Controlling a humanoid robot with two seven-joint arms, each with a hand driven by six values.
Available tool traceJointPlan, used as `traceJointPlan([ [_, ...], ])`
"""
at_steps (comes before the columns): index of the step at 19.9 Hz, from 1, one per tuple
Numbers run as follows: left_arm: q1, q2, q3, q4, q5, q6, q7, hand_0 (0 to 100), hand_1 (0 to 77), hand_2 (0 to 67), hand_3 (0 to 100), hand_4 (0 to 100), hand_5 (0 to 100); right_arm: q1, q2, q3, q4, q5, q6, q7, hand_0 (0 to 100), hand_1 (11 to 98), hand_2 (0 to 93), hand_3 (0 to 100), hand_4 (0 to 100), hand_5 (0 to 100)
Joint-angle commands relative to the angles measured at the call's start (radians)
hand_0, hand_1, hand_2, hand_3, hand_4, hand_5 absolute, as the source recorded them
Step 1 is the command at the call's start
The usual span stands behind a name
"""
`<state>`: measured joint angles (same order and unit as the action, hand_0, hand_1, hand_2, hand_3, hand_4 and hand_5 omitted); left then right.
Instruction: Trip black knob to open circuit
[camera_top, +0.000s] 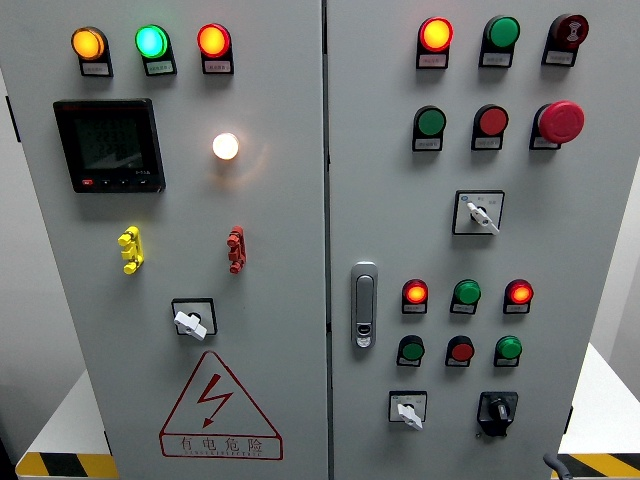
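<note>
Black knob (497, 411), low on the cabinet's right door, right of the door handle (365, 305), stands untouched; only a fingertip of a hand is in view, so tripping remains wholly undone.

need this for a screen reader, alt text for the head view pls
A grey two-door electrical cabinet of indicator lamps, push buttons and rotary switches, with the black knob at the right door's lower right. Part of a dark robot hand is in view at the bottom right edge.

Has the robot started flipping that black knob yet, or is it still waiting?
Nothing looks done yet. The black knob at the cabinet's lower right is untouched, and no robot hand is on it; neither arm clearly shows. Several indicator lamps, like the red one above, are lit. Reaching and turning the knob remain.
</note>
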<state>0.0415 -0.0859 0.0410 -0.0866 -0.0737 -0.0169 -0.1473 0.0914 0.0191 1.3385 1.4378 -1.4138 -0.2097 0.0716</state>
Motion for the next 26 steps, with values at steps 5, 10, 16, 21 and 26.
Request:
traceJointPlan([
  [5, 0.0, 0.0, -0.001, 0.001, 0.0, 0.0, 0.0, 0, 3.7, 12.7, 21, 7, 2, 0.028, 0.0208, -0.019, 0.029, -0.05, 0.001, -0.026, 67, 49.8, 5.2, 64, 67, 78],
  [10, 0.0, 0.0, 0.0, -0.001, 0.0, 0.0, 0.0, 0, 3.8, 12.7, 21, 7, 2, 0.034, 0.0636, -0.041, 0.036, -0.051, 0.001, -0.045, 67, 51.0, 5.2, 66, 69, 81],
  [16, 0.0, 0.0, 0.0, 0.001, 0.0, 0.0, 0.0, 0, 4.0, 12.7, 21, 7, 2, 0.051, 0.0729, -0.038, 0.03, -0.051, 0.003, -0.055, 69, 51.2, 5.5, 66, 69, 82],
  [21, 0.0, 0.0, 0.0, 0.001, 0.0, 0.0, 0.0, 0, 4.0, 12.7, 21, 7, 2, 0.064, 0.0714, -0.03, 0.012, -0.05, 0.003, -0.055, 71, 50.9, 5.6, 66, 69, 82],
  [26, 0.0, 0.0, 0.0, -0.001, 0.0, 0.0, 0.0, 0, 4.0, 12.7, 21, 7, 2, 0.09, 0.0714, -0.028, -0.025, -0.047, 0.003, -0.055, 71, 50.7, 5.7, 66, 70, 82],
])
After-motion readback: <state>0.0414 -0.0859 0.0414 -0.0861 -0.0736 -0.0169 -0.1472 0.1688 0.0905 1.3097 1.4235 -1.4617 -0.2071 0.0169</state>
